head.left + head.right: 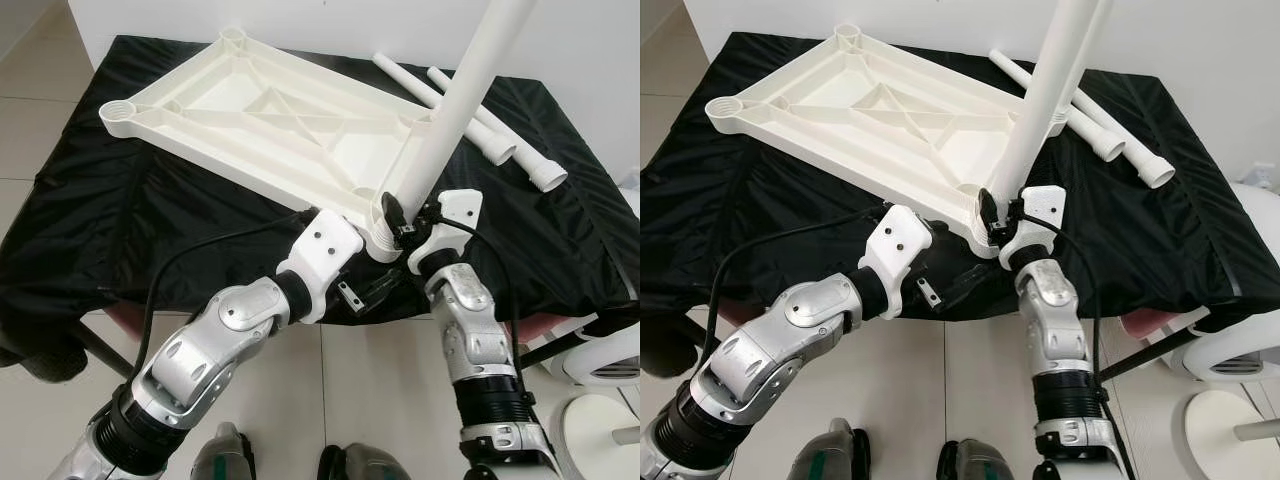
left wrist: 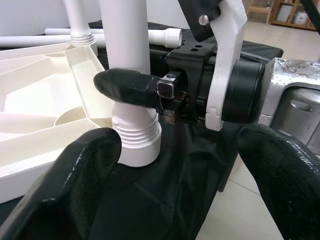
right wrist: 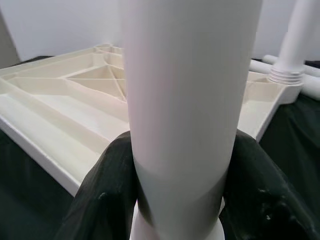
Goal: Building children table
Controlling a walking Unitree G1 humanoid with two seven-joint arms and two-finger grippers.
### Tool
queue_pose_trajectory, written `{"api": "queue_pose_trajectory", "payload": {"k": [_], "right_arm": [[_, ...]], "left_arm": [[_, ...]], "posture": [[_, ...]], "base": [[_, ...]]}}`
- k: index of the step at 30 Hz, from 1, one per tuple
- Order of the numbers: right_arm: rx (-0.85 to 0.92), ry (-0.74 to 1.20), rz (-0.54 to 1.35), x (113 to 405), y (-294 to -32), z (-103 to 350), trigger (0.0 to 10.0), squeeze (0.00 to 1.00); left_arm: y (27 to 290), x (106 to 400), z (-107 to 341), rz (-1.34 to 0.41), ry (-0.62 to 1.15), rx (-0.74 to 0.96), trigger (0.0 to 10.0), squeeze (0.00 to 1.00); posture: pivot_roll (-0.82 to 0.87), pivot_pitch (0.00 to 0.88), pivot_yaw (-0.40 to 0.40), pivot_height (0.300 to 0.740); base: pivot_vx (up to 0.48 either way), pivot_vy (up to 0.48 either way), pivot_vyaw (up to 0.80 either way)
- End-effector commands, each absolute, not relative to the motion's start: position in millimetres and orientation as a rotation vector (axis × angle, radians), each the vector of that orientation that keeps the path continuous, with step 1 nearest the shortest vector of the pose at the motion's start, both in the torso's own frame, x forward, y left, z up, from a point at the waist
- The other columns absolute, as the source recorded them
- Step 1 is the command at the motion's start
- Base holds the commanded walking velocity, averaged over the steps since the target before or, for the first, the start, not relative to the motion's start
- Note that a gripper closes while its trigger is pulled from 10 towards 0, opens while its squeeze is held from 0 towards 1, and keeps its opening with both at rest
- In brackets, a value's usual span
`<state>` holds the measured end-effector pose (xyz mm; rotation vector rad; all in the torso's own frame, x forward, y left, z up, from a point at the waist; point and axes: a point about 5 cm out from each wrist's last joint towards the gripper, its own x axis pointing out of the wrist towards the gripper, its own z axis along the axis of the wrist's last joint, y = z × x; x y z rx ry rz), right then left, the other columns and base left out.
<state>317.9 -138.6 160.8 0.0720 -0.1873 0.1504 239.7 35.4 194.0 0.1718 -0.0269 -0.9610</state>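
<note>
A white plastic tabletop (image 1: 270, 110) lies upside down on a black cloth (image 1: 120, 220). A white leg (image 1: 455, 110) stands upright in its near right corner socket, threaded end (image 2: 136, 141) showing above the rim. My right gripper (image 1: 397, 218) is shut on this leg just above the thread, one finger (image 2: 127, 87) across its front. My left gripper (image 2: 180, 200) is open beside the same corner, its fingers (image 2: 75, 190) wide apart and raised above the cloth. A second leg (image 3: 290, 45) stands in the far right socket.
Two loose white legs (image 1: 470, 115) lie on the cloth at the back right. The cloth-covered table's near edge is just before my arms, with tiled floor (image 1: 370, 400) below. White rounded objects (image 1: 600, 380) stand on the floor to the right. A white wall is behind.
</note>
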Motion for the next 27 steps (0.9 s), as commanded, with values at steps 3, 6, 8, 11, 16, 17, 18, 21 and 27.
{"api": "queue_pose_trajectory", "payload": {"k": [3, 6, 8, 11, 16, 17, 18, 21, 27], "right_arm": [[0.091, -0.091, 0.003, 315, -152, 143, 10.0, 0.00], [0.068, -0.064, -0.093, 313, -152, 139, 10.0, 0.00], [0.068, -0.064, -0.093, 313, -152, 139, 10.0, 0.00], [0.030, -0.054, -0.189, 311, -151, 138, 10.0, 0.00], [0.053, -0.017, -0.219, 309, -142, 135, 10.0, 0.00], [0.053, -0.017, -0.219, 309, -142, 135, 10.0, 0.00], [0.092, 0.013, -0.214, 311, -142, 133, 10.0, 0.00], [0.128, 0.049, -0.214, 317, -146, 134, 10.0, 0.00], [0.120, 0.057, -0.277, 322, -159, 136, 10.0, 0.00]], "left_arm": [[32, 233, 194, -1.051, -0.016, 0.163, 10.0, 0.00], [32, 233, 194, -1.052, -0.015, 0.163, 10.0, 0.00], [32, 233, 194, -1.052, -0.015, 0.163, 10.0, 0.00], [32, 233, 193, -1.051, -0.014, 0.163, 10.0, 0.00], [33, 232, 193, -1.046, -0.012, 0.164, 10.0, 0.00], [33, 232, 193, -1.046, -0.012, 0.164, 10.0, 0.00], [33, 233, 193, -1.044, -0.012, 0.164, 10.0, 0.00], [34, 233, 194, -1.042, -0.013, 0.164, 10.0, 0.00], [34, 233, 194, -1.044, -0.014, 0.164, 10.0, 0.00]], "posture": [[0.07, 0.091, -0.085, 0.740], [0.07, 0.089, -0.086, 0.740], [0.07, 0.089, -0.086, 0.740], [0.08, 0.089, -0.088, 0.740], [0.09, 0.090, -0.093, 0.740], [0.09, 0.090, -0.093, 0.740], [0.09, 0.091, -0.092, 0.740], [0.08, 0.091, -0.088, 0.740], [0.08, 0.091, -0.087, 0.740]], "base": [[0.000, 0.000, 0.00], [0.000, 0.000, 0.00], [0.000, 0.000, 0.00], [0.000, 0.000, 0.00], [0.000, 0.000, 0.00], [0.000, 0.000, 0.00], [0.000, 0.000, 0.00], [0.000, 0.000, 0.00], [0.000, 0.000, 0.00]]}}
